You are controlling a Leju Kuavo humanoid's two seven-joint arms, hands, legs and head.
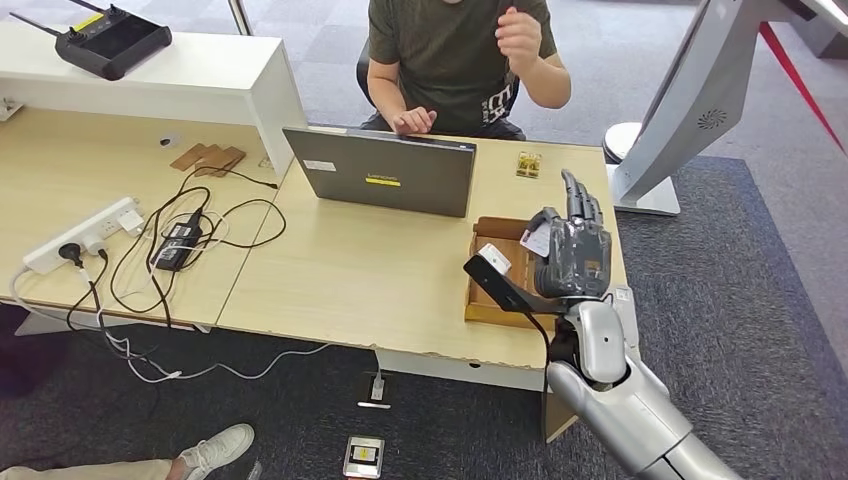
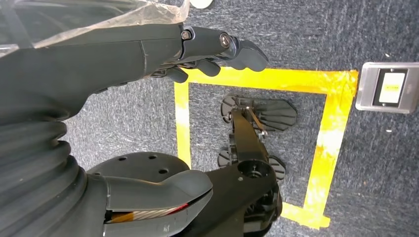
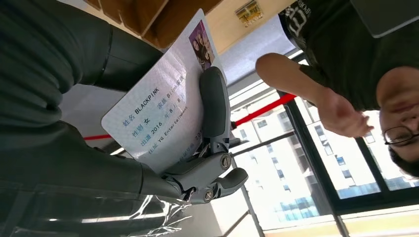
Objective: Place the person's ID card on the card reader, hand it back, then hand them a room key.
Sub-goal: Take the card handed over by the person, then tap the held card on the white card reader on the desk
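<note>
My right hand [image 3: 163, 148] pinches the ID card [image 3: 163, 111] between thumb and curled finger, raised over the brown tray [image 1: 492, 300]; it seems thin, stiff and slick, so edge grips suit. Beyond, the person's hand [image 1: 518, 38] waits.

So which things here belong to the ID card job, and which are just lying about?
Job:
ID card, held in the right hand
person's raised hand
brown tray

Lying about:
laptop
power strip
black controller

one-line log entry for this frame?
right robot hand: holds ID card, above cardboard tray | left robot hand: empty, hanging | person: seated behind laptop
</note>
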